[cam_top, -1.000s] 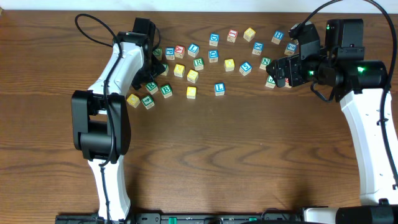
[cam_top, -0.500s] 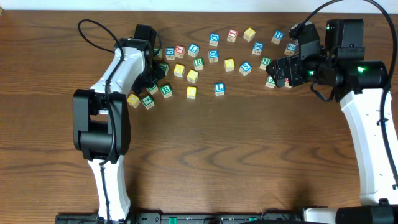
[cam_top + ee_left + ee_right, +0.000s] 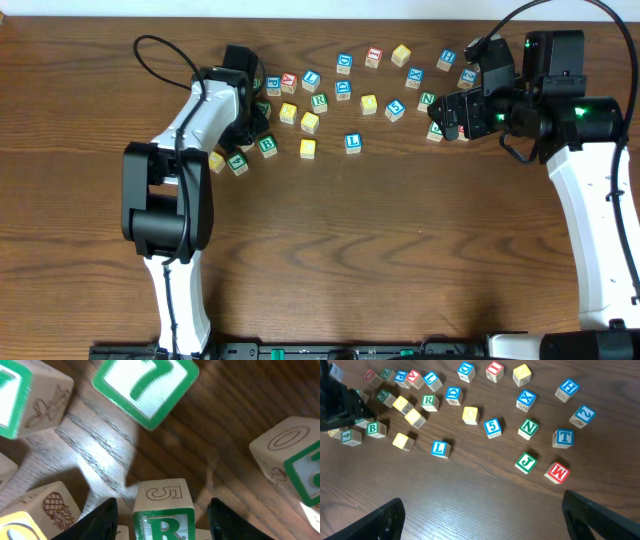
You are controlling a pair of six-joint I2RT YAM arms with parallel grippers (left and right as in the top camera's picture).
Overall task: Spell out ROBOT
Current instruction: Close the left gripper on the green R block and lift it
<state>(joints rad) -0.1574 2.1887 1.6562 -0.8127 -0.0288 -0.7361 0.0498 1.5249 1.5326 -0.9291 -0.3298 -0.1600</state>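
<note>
In the left wrist view a green-framed R cube (image 3: pixel 162 515) stands between the dark fingers (image 3: pixel 97 521) of my left gripper (image 3: pixel 162 506), with a gap on each side, so the jaws are open around it. Overhead, that gripper (image 3: pixel 252 118) sits over the left cluster. Another green R (image 3: pixel 319 101) lies further right. Near it are a green B (image 3: pixel 267 146) and yellow cubes (image 3: pixel 288 113) (image 3: pixel 307 149). The blue-framed T (image 3: pixel 564 437) rests at the right. My right gripper (image 3: pixel 482 510) hangs open above the right end of the cubes.
Many other letter cubes lie scattered across the far half of the table: a blue L (image 3: pixel 439 448), blue 5 (image 3: pixel 492 426), green N (image 3: pixel 528 428), green J (image 3: pixel 526 462), red M (image 3: pixel 557 472). A green 7 cube (image 3: pixel 145 387) lies just ahead of the left fingers.
The left arm has shifted slightly right and down into the cluster, and its jaws have narrowed toward the R cube. The right arm has not moved.
</note>
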